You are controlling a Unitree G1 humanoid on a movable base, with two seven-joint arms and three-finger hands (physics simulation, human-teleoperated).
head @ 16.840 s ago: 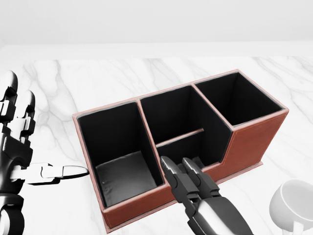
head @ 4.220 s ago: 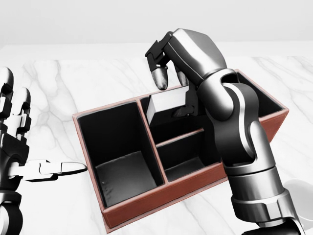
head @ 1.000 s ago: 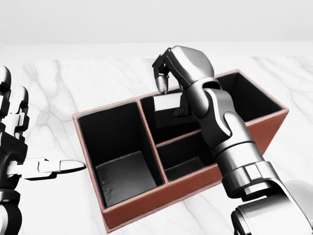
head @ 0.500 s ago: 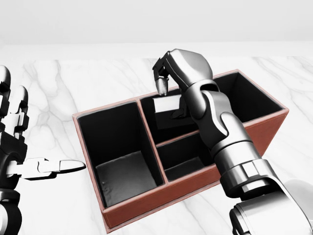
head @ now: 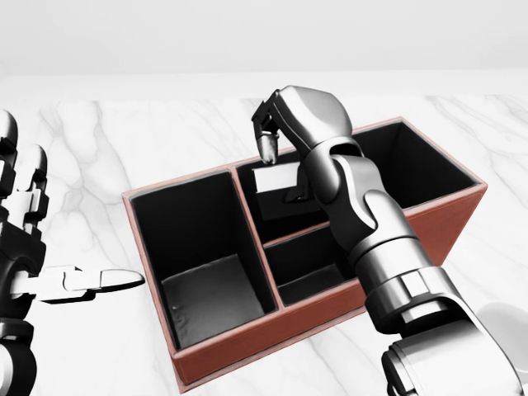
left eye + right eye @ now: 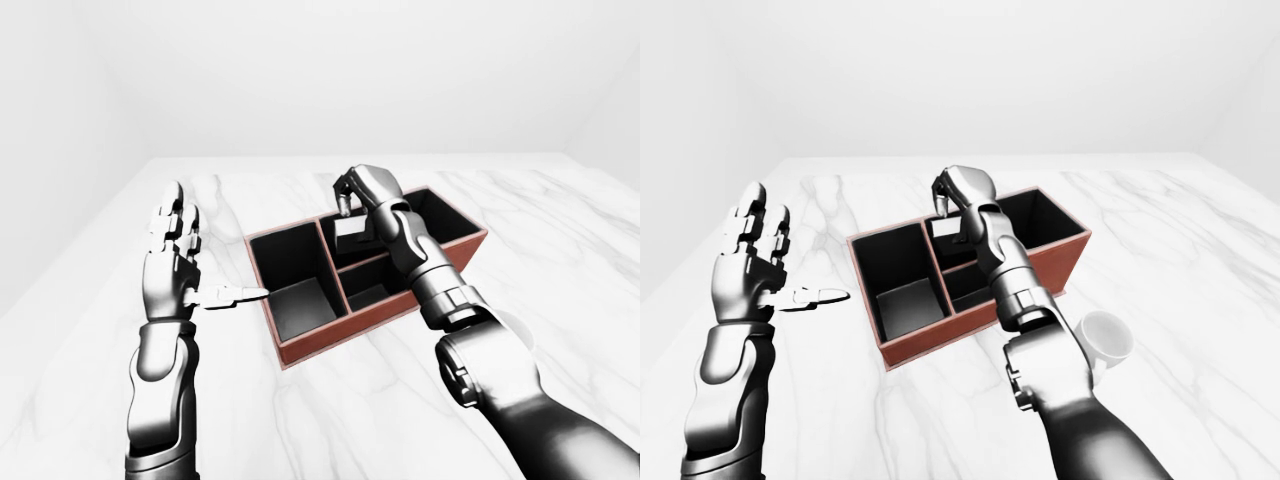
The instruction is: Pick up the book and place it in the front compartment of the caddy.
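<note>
Left hand (image 5: 33, 247) open, fingers spread, hovering over marble table (image 5: 99, 148) left of caddy (image 5: 305, 247), not touching it. Book (image 5: 276, 179) upright, partly inside the caddy's far middle compartment. Right hand (image 5: 289, 136) grasps the book from above. White mug (image 6: 1105, 338) far right.

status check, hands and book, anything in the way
Right hand over caddy, grip on book unclear. Book in upper middle compartment. Left hand open, clear. Mug aside.

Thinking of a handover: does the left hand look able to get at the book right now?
Probably not easily. The left hand hangs open left of the caddy, while the book sits in the middle compartment with the right hand over it.
</note>
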